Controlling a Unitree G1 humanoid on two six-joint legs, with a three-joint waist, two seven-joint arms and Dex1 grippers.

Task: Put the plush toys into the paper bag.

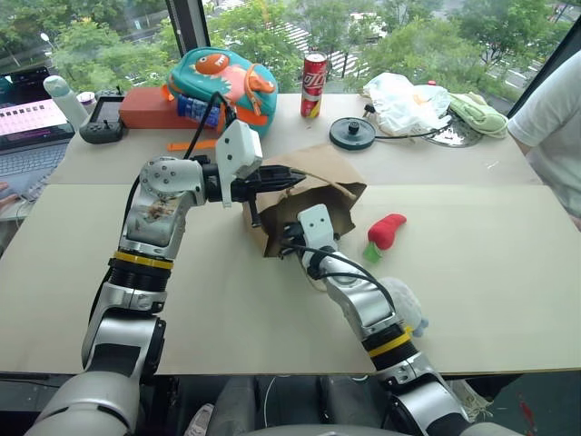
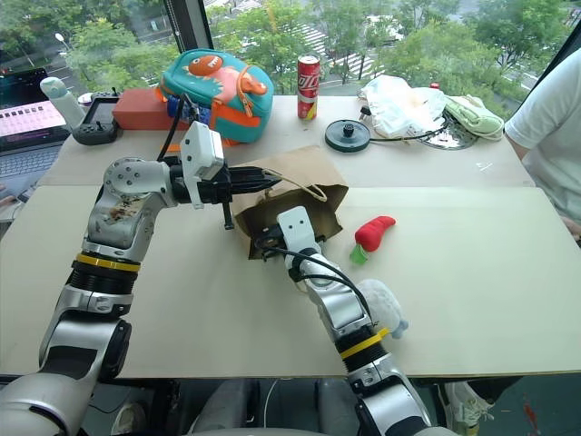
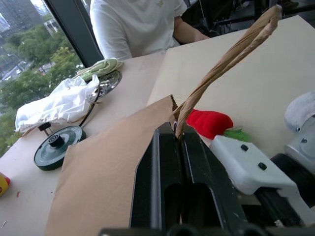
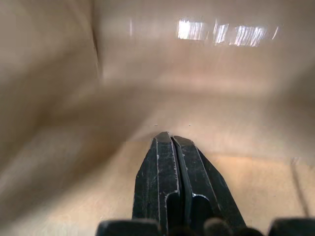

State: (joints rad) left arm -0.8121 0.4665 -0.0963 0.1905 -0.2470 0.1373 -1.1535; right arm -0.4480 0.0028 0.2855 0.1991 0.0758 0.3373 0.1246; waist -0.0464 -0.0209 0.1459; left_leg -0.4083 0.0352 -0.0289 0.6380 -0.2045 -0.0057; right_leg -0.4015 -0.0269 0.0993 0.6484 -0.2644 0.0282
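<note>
the left gripper (image 3: 179, 142) was clamped on a twine handle of the paper bag (image 1: 313, 195), holding that side up off the table (image 1: 472, 309). this seemed meant to keep the bag's mouth lifted and facing the robot so something could go in. the right gripper (image 4: 170, 140) was pushed inside that mouth, jaws pressed together with nothing between them; the wrist view showed brown paper walls all around it. judging by this, it was spreading or checking the bag's inside, not carrying a toy.

outside the bag, the red plush toy (image 1: 386, 232) with its green end lay on the table just beside the bag, on the robot's right. the grey-blue plush toy (image 2: 386, 309) sat nearer the robot, against the right forearm. neither was in the bag yet.
</note>
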